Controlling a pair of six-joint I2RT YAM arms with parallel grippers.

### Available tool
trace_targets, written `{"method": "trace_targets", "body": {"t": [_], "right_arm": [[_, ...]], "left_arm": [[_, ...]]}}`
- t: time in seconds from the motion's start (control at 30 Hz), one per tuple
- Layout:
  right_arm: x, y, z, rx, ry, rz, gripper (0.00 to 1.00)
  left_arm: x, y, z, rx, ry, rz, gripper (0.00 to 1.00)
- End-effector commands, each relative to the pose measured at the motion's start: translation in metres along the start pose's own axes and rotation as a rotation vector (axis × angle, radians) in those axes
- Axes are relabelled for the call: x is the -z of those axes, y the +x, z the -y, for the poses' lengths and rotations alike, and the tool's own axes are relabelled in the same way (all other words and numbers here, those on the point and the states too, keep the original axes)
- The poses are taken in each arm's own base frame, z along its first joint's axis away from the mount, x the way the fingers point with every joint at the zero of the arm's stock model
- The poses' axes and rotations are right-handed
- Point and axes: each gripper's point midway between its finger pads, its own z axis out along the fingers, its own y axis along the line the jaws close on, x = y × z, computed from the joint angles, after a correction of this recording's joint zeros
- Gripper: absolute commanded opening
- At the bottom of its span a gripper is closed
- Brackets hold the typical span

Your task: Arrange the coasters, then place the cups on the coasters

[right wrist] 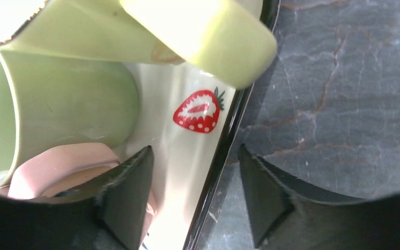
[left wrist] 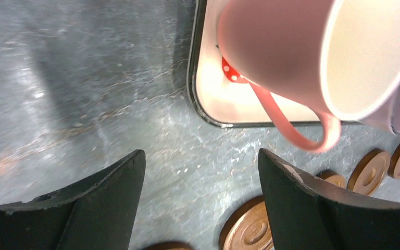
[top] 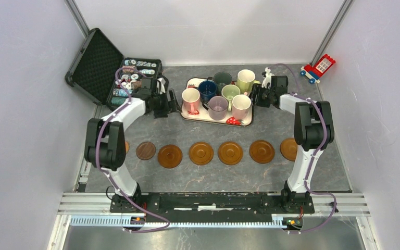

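Observation:
Seven cups stand packed on the white strawberry-print tray (top: 195, 115): pink (top: 190, 97), navy (top: 207, 89), dark grey-green (top: 222, 79), yellow-green (top: 246, 79), light green (top: 230, 92), mauve (top: 217, 107), cream-white (top: 241, 105). Brown coasters lie in a row nearer the arms, from a dark one (top: 146, 150) to one (top: 289, 149) at the right; another peeks out behind the left arm. My left gripper (top: 173, 104) (left wrist: 200, 161) is open over bare table beside the tray's left edge, near the pink cup (left wrist: 276, 52). My right gripper (top: 255, 97) (right wrist: 194, 156) is open, its jaws either side of the tray's right rim (right wrist: 229, 140), empty.
An open black case (top: 96, 65) with poker chips sits at the back left, close behind the left gripper. A red and blue toy (top: 319, 67) lies at the back right. Walls enclose the table.

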Motion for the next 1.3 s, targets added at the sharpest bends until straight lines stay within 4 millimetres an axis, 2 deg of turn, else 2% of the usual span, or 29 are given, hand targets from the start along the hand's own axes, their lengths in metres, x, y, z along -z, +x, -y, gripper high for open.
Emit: {"method": "trace_targets", "body": {"t": [0.0, 0.07, 0.1, 0.17, 0.33, 0.57, 0.7, 0.93, 1.27], "right_arm": [[0.023, 0.012, 0.006, -0.020, 0.034, -0.060, 0.73], [0.033, 0.011, 0.009, -0.020, 0.042, -0.054, 0.80], [0.041, 0.009, 0.020, -0.031, 0.059, -0.044, 0.82], [0.050, 0.009, 0.027, -0.031, 0.067, -0.041, 0.87], [0.065, 0.011, 0.035, -0.006, 0.064, -0.049, 0.93], [0.088, -0.008, 0.041, 0.047, 0.069, -0.007, 0.95], [0.099, -0.015, 0.045, 0.063, 0.078, 0.005, 0.96], [0.114, -0.022, 0.043, 0.098, 0.073, 0.019, 0.98], [0.117, -0.017, 0.045, 0.088, 0.081, 0.010, 0.98]], "left_arm": [[0.056, 0.000, -0.027, -0.136, -0.049, -0.014, 0.86], [0.075, 0.004, -0.051, -0.224, -0.130, -0.058, 0.85], [0.083, 0.007, -0.062, -0.291, -0.163, -0.095, 0.84], [0.097, 0.014, -0.082, -0.390, -0.238, -0.166, 0.82], [0.109, 0.036, -0.104, -0.520, -0.291, -0.314, 0.79], [0.092, 0.042, -0.113, -0.512, -0.348, -0.349, 0.68], [0.076, 0.050, -0.109, -0.507, -0.354, -0.375, 0.58], [0.059, 0.069, -0.119, -0.530, -0.424, -0.424, 0.55], [0.053, 0.094, -0.134, -0.540, -0.456, -0.486, 0.52]]}}
